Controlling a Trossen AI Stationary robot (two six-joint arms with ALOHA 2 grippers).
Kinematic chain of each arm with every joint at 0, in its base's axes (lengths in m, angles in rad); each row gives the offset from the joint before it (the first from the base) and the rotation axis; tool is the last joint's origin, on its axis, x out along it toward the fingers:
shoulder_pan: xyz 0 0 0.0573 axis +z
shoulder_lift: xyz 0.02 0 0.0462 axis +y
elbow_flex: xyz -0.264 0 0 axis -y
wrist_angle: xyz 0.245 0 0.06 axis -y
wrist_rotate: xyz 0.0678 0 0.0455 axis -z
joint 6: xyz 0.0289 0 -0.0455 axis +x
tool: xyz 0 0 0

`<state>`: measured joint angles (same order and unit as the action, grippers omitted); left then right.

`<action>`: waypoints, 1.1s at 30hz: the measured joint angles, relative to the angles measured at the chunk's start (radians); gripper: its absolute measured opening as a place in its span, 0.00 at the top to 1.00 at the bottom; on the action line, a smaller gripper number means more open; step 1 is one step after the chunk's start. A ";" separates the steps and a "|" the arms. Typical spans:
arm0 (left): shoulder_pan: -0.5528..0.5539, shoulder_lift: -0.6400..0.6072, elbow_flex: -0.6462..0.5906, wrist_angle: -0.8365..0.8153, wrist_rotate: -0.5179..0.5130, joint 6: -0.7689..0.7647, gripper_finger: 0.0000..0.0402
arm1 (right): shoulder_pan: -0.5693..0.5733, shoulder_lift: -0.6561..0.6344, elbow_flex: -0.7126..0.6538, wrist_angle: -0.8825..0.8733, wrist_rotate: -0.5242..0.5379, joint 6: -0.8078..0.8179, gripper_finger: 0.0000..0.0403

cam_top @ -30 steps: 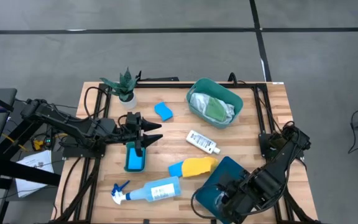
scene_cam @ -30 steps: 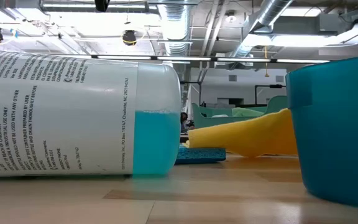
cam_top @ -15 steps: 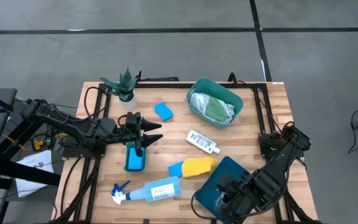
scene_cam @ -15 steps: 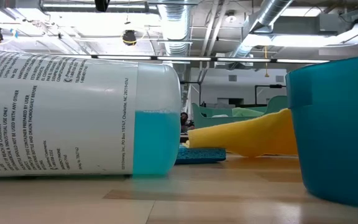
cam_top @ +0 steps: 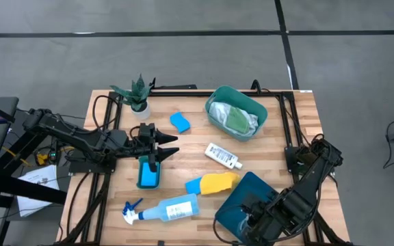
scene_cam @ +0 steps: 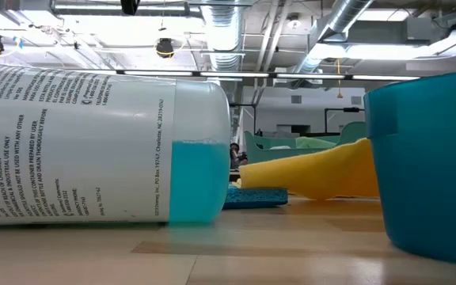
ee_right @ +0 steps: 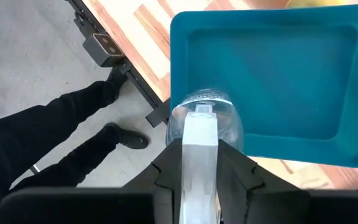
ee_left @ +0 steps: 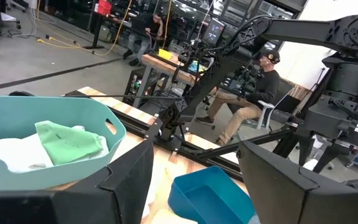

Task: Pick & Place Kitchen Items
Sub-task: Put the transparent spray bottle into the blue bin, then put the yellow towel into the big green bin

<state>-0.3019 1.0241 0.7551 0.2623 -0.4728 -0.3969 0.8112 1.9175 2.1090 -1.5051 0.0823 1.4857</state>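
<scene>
Risk sat mostly with the right gripper [cam_top: 253,217] at the lower right of the high view, well above the near edge of the dark teal tub [cam_top: 245,195]. In the right wrist view its fingers looked pinched together on what seemed to be a clear plastic thing with a white strip, though the thing's shape was hard to read there. The thing hung above the tub's rim [ee_right: 178,74], half over the tub floor and half over the table edge. If let go there, it could have caught the rim and tipped outward to the floor, where a person's legs [ee_right: 48,127] stood close by. A squeeze any harder could also have bent the clear plastic.

At the left middle of the high view, the left gripper [cam_top: 159,152] hovered with its fingers [ee_left: 128,180] well apart, just beside the upper end of a blue sponge [cam_top: 148,175]. Coming down off-centre, one finger could have shoved the sponge aside rather than straddled it.

The pale-blue spray bottle [cam_top: 172,208] and yellow cloth [cam_top: 219,182] lay near the tub, where a wide swing might have knocked them.
</scene>
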 joint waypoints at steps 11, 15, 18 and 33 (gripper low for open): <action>0.000 0.000 0.000 0.000 0.000 0.000 0.42 | 0.001 0.004 -0.002 0.022 0.011 -0.023 0.58; 0.000 0.000 0.000 0.000 0.000 0.000 0.42 | 0.000 0.002 -0.002 0.021 0.043 -0.019 0.46; 0.000 0.000 0.000 0.000 0.000 0.000 0.42 | -0.004 -0.006 -0.002 0.021 0.051 -0.019 0.40; 0.000 0.000 0.000 0.000 0.000 0.000 0.42 | -0.017 -0.089 -0.002 0.063 0.338 -0.051 0.37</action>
<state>-0.3019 1.0241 0.7551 0.2623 -0.4728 -0.3969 0.7939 1.8283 2.1075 -1.4425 0.4202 1.4344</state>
